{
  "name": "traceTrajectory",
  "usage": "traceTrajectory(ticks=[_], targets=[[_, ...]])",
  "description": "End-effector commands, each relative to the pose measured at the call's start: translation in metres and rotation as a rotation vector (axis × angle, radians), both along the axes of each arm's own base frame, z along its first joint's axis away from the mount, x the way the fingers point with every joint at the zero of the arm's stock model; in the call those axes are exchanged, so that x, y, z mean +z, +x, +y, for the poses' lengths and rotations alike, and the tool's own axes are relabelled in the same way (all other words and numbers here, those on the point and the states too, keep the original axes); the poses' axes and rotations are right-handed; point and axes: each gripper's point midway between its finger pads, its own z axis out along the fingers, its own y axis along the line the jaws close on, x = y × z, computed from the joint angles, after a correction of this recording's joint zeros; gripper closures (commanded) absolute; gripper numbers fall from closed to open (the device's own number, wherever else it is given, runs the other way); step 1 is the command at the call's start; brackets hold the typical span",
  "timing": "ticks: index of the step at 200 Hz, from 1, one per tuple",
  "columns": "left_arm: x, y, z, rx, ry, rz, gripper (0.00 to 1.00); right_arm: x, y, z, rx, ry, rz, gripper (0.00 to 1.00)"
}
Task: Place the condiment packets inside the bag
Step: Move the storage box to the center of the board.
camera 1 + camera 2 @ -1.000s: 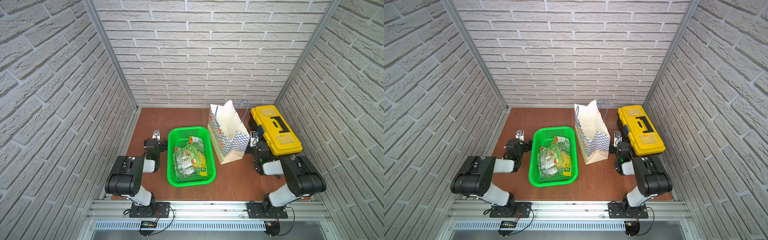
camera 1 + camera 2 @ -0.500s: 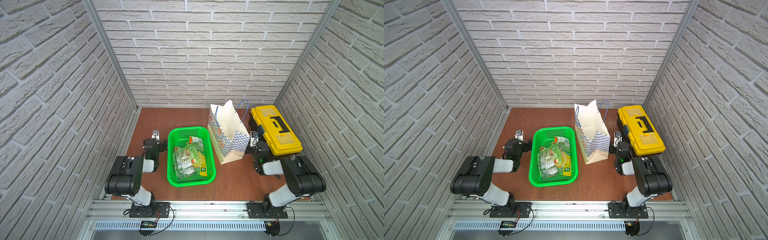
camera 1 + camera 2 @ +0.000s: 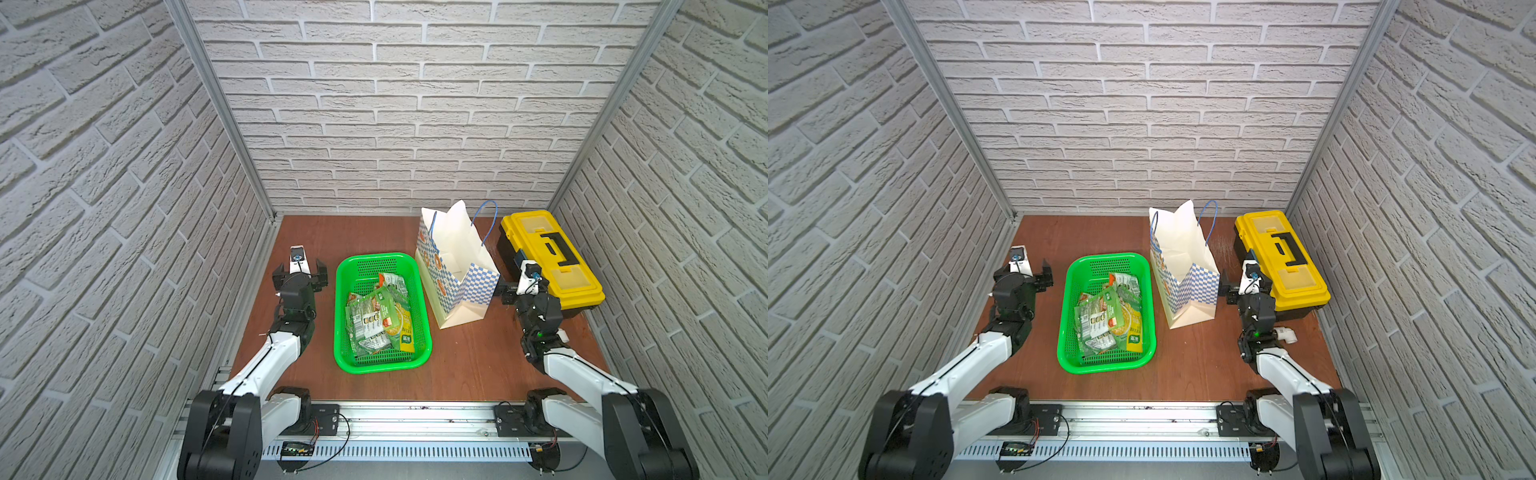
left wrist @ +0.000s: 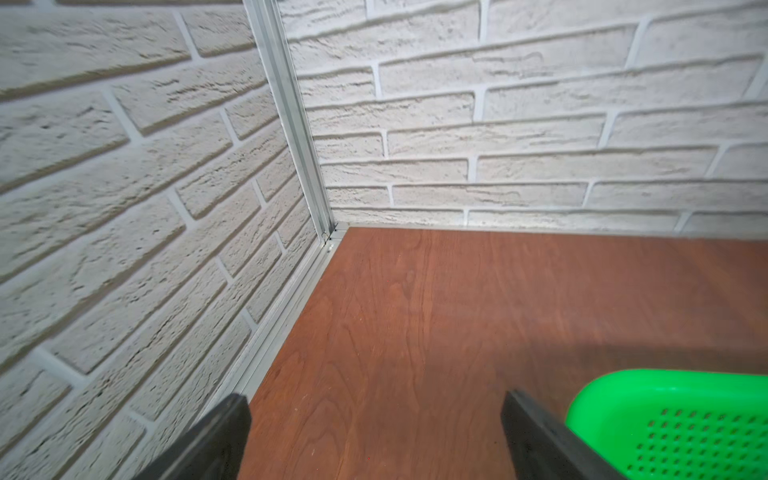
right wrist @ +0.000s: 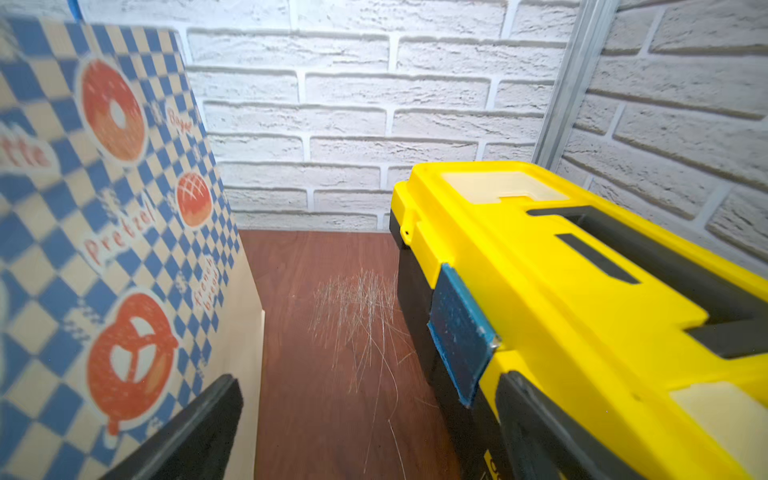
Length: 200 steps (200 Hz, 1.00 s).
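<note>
Packets: the condiment packets (image 3: 380, 318) lie in a heap inside the green basket (image 3: 345, 361). Most are green, and some are yellow or orange.
Basket: it sits on the brown tabletop (image 3: 374, 232), between the left arm and the bag.
Bag: the bag (image 3: 453, 266) stands up just beside the basket. Its top is open and it is white inside.
Toolbox: the yellow toolbox (image 3: 548, 253) is closed and sits near the bag on the other side.
Left gripper: the left gripper (image 4: 374, 424) is wide open and holds nothing. It is low, just beside the basket.
Right gripper: the right gripper (image 5: 365, 407) is wide open and holds nothing. It is in the gap between the bag and the toolbox. I cannot tell if it touches them.
</note>
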Motion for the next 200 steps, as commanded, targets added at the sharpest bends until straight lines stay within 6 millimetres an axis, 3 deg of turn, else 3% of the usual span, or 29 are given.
traceTrajectory(ticks=[1, 35, 63, 76, 100, 126, 157, 200], targets=[[0.020, -0.015, -0.006, -0.005, -0.134, -0.063, 0.02, 0.012, -0.012, -0.002, -0.025, 0.093, 0.064, 0.01], [0.039, -0.044, -0.033, -0.143, -0.315, -0.077, 0.02, 0.033, -0.047, -0.012, -0.093, 0.179, 0.138, 0.01], [0.033, -0.063, -0.052, -0.233, -0.431, -0.038, 0.02, 0.053, -0.073, -0.011, -0.099, 0.258, 0.167, 0.01], [0.025, -0.070, -0.053, -0.224, -0.503, -0.020, 0.02, 0.061, -0.082, -0.005, -0.073, 0.288, 0.185, 0.01], [-0.011, -0.088, -0.046, -0.089, -0.742, 0.028, 0.02, 0.067, -0.090, 0.017, 0.052, 0.311, 0.214, 0.01], [-0.022, -0.091, -0.063, -0.149, -0.884, 0.067, 0.02, 0.077, -0.105, 0.035, 0.155, 0.354, 0.222, 0.01], [-0.037, -0.097, -0.082, -0.208, -0.896, 0.216, 0.02, 0.084, -0.118, 0.042, 0.198, 0.370, 0.219, 0.01], [-0.072, -0.102, -0.098, -0.192, -0.766, 0.462, 0.02, 0.093, -0.117, 0.057, 0.275, 0.414, 0.277, 0.01]])
